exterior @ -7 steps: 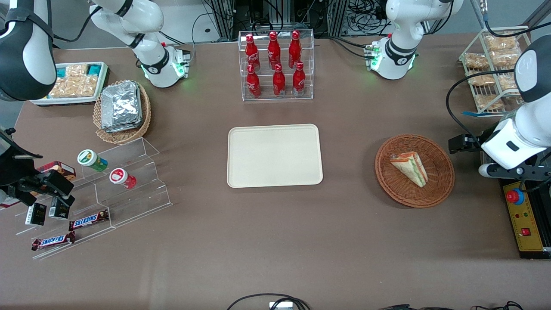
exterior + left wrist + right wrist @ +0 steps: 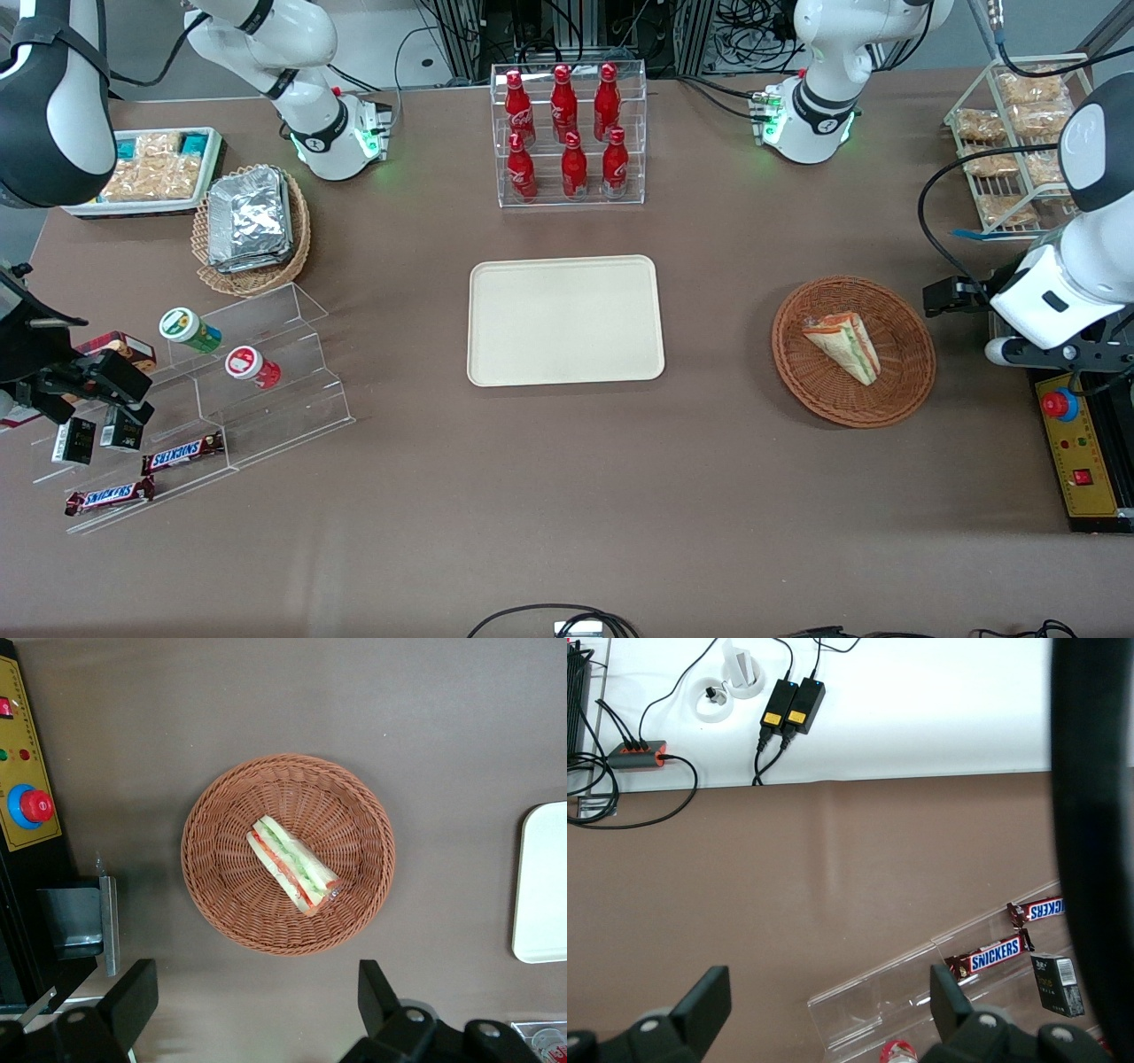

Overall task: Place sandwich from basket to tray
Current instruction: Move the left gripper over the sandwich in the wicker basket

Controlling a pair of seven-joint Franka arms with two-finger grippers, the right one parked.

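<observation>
Gripper [image 2: 252, 997] spread wide, both fingers [image 2: 131, 992] well apart with nothing between them, hanging high above the table [image 2: 567, 496] and clear of everything. Sits toward the working arm's end of the table, just beside the basket [image 2: 912, 354] and near the yellow control box [image 2: 1083, 447] with its red button.

Below the gripper in the wrist view: the basket [image 2: 213, 895], round, reddish-brown wicker, resting flat on the brown table. Inside it, the sandwich [image 2: 292, 865], a pale triangular wedge with red and green filling stripes, lying on its side roughly in the middle of the basket floor, touching the weave only. Same sandwich [image 2: 843, 344] seen from the front, untouched and not yet lifted.

Tray [image 2: 565, 321], cream, rectangular, flat on the middle of the table, well apart from the basket; one rounded edge [image 2: 542, 881] of it visible in the wrist view.

Farther from the front camera than the tray: clear rack of red bottles [image 2: 567, 133]. Toward the parked arm's end: lighter wicker basket of foil packs [image 2: 251, 221], clear stepped stand [image 2: 266, 372] with two small cups, and chocolate bars [image 2: 182, 452] nearer the front camera.
</observation>
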